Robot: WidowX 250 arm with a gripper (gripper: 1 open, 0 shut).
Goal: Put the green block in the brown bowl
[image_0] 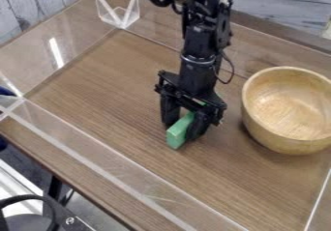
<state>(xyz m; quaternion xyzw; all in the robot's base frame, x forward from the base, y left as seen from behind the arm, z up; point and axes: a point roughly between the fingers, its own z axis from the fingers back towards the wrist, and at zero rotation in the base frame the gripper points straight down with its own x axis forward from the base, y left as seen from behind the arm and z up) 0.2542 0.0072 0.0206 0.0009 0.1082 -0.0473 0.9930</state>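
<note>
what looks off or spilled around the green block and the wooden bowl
Nothing stands out. The wooden bowl sits upright, with no spill or damage visible. The green block lies on the table, partly hidden by the gripper.

1. The green block is lying flat on the wood, slanting, partly covered, perhaps already gripped.
2. The round tan brown bowl is standing upright, just right of it.

From here my gripper covers the upper part of the green block; at three o'clock, the frame cuts off the brown bowl.
</note>
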